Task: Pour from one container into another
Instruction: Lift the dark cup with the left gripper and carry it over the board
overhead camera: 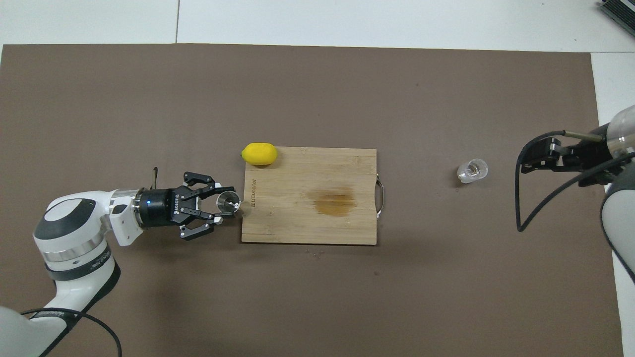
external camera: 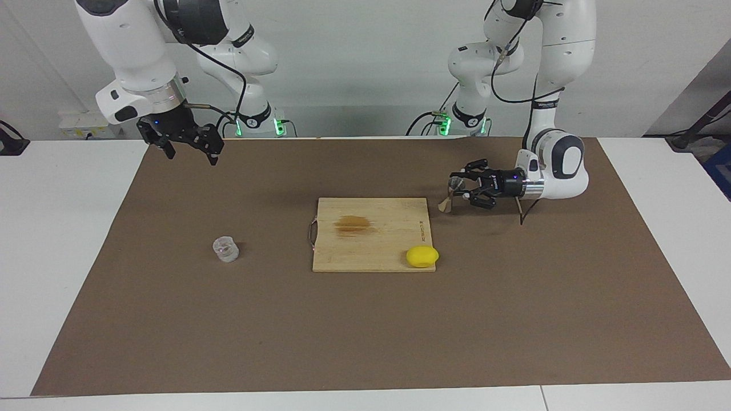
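Observation:
The clear cup stands upright on the brown mat toward the right arm's end of the table; it also shows in the overhead view. The grey metal jigger is tilted beside the cutting board's edge, toward the left arm's end, and shows from above in the overhead view. My left gripper lies low and level, with its fingers closed on the jigger's upper cone; it also shows in the overhead view. My right gripper is raised and open, apart from the cup; it also shows in the overhead view.
A wooden cutting board with a brown stain lies mid-table and also shows in the overhead view. A yellow lemon rests at its corner farther from the robots and shows in the overhead view. A brown mat covers the table.

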